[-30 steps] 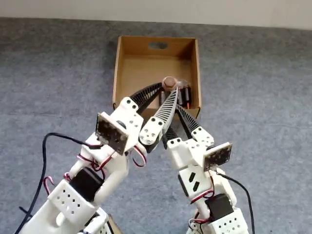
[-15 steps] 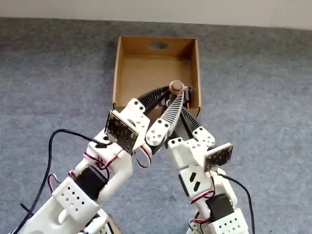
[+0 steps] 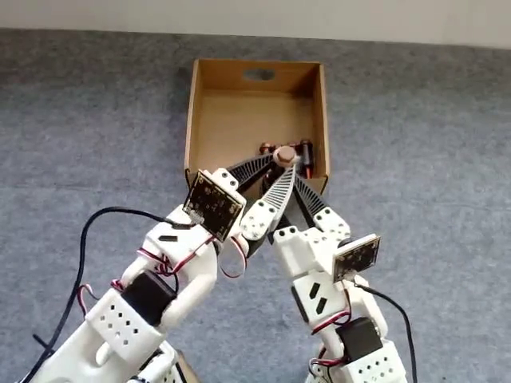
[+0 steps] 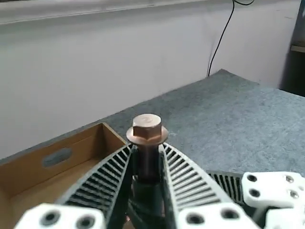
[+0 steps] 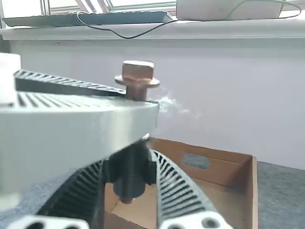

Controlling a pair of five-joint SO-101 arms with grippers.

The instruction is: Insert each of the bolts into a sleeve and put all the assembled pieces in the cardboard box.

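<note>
A copper bolt (image 3: 284, 155) stands upright over the near right corner of the cardboard box (image 3: 190, 120). My left gripper (image 4: 147, 153) is shut on its shaft just under the hexagonal head (image 4: 147, 128). Below it, my right gripper (image 5: 127, 168) is shut on a black sleeve (image 5: 126, 172), and the bolt's shaft runs down into that sleeve. In the right wrist view the bolt head (image 5: 137, 73) rises above one of the left gripper's fingers (image 5: 71, 121). Both grippers meet at the box's near edge in the high view.
Dark and copper assembled pieces (image 3: 303, 150) lie inside the box by its right wall. The box floor (image 3: 231, 120) is bare on the left. Grey carpet (image 3: 415, 144) surrounds the box. A black cable (image 3: 84, 247) loops beside the left arm.
The left arm has swung its wrist toward the right arm, and the bolt has come down and back toward the box's near edge. The pieces in the box now show.
</note>
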